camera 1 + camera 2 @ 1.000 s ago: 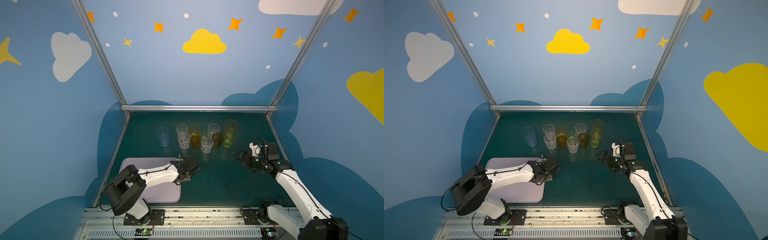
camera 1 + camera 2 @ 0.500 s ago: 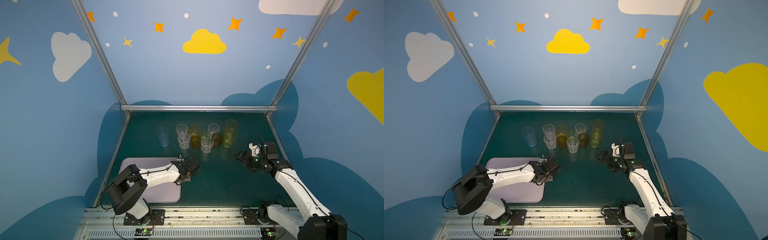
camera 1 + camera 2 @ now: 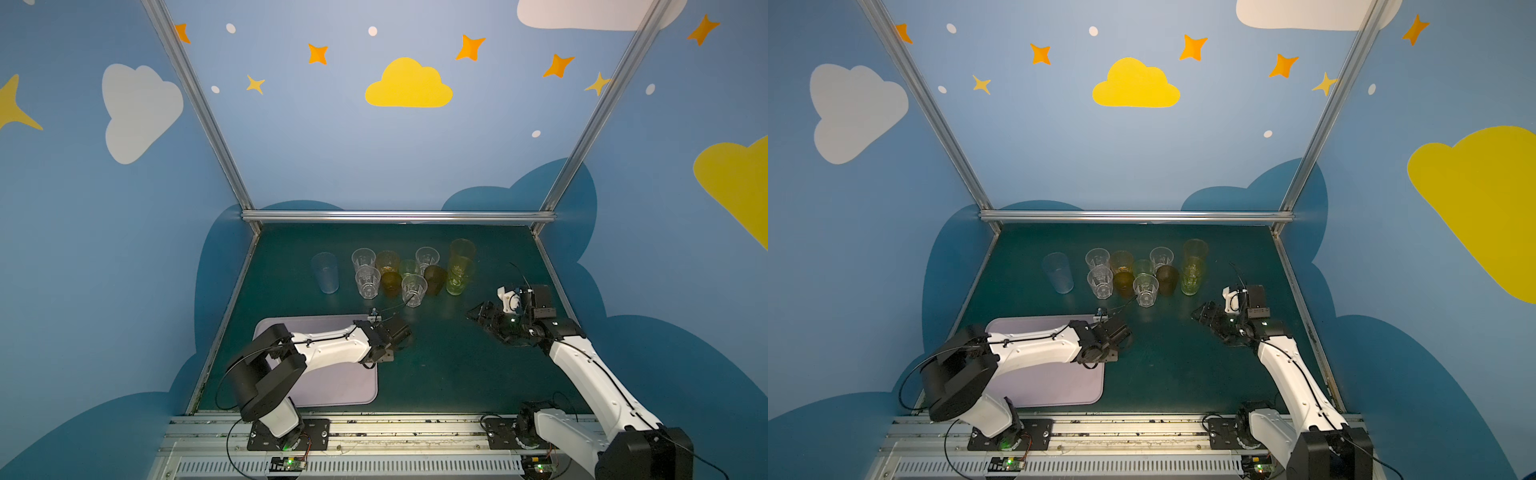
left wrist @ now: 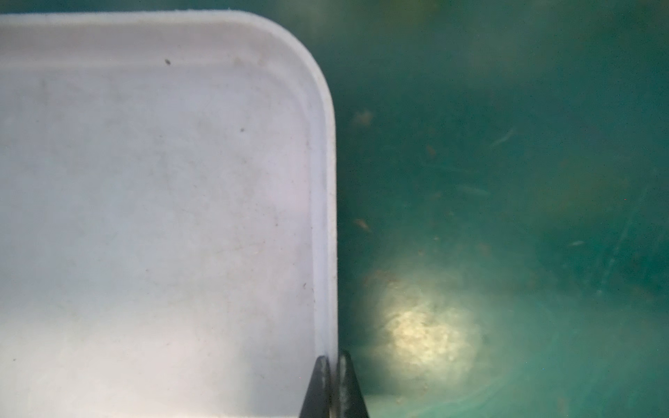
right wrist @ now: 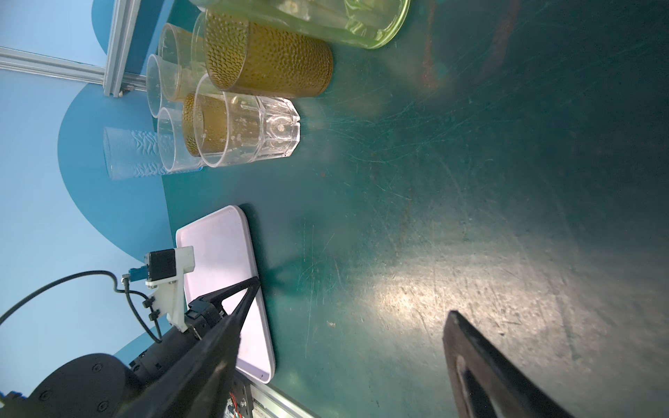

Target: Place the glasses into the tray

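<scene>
We see the glasses (image 3: 409, 268) standing upright in a tight group on the desk (image 3: 436, 365), toward its far edge, all on the green surface and apart from the tray (image 3: 332, 386). The blue glass (image 3: 325, 272) stands alone at the left end. The tall yellow-green glass (image 3: 459, 279) stands at the right end, with a tall orange one (image 3: 462, 248) just behind it. Between them we count four clear glasses, two amber, one orange and one green. One clear glass (image 3: 414, 290) is the closest to the tray.

The tray lies flat at the desk's near left corner. The left arm stretches across it. The left pincer (image 4: 333, 365) is clenched on the tray's rim (image 4: 324, 181) along its right side, about midway, one finger (image 4: 320, 383) inside the rim and the other outside.

The right pincer (image 3: 478, 313) hangs released over the desk's right side, near the yellow-green glass, grasping nothing and touching no glass.
</scene>
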You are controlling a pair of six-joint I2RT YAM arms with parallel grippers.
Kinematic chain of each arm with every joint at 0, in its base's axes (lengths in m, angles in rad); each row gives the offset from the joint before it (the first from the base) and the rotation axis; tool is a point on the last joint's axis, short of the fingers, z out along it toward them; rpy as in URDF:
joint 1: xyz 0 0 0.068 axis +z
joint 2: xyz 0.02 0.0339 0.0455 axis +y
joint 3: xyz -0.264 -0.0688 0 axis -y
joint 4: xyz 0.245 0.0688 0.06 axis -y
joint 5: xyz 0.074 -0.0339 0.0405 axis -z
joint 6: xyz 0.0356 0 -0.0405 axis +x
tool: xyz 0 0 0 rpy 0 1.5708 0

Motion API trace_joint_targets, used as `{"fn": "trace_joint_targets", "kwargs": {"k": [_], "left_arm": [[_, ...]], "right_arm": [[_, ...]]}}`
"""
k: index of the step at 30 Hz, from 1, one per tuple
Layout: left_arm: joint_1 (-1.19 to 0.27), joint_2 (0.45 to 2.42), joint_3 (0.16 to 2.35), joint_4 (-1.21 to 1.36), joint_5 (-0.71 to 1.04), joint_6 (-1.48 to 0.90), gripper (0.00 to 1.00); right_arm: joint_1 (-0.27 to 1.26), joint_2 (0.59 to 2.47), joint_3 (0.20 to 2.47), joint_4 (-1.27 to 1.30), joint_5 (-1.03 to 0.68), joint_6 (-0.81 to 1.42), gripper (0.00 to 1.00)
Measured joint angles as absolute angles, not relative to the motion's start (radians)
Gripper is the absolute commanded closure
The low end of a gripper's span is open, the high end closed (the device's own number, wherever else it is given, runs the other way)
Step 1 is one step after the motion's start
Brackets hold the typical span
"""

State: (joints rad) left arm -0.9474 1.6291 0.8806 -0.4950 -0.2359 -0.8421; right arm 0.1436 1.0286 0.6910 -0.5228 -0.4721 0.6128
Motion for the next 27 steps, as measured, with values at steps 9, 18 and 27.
{"fn": "trace_joint_targets", "kwargs": {"k": [9, 18, 27], "left_arm": [[-0.976, 1.662, 0.920, -0.465, -0.195, -0.842, 0.96], [-0.978, 1.674, 0.935, -0.414, -0.171, -0.841, 0.93], [-0.978, 1.669, 0.934, -0.331, -0.159, -0.825, 0.43]], "right_arm": [[0.143, 1.032, 0.688, -0.525, -0.472, 0.613, 0.13], [0.143, 0.997, 0.614, -0.514, -0.467, 0.614, 0.13], [0.154, 0.918, 0.550, -0.486, -0.466, 0.653, 0.13]]}}
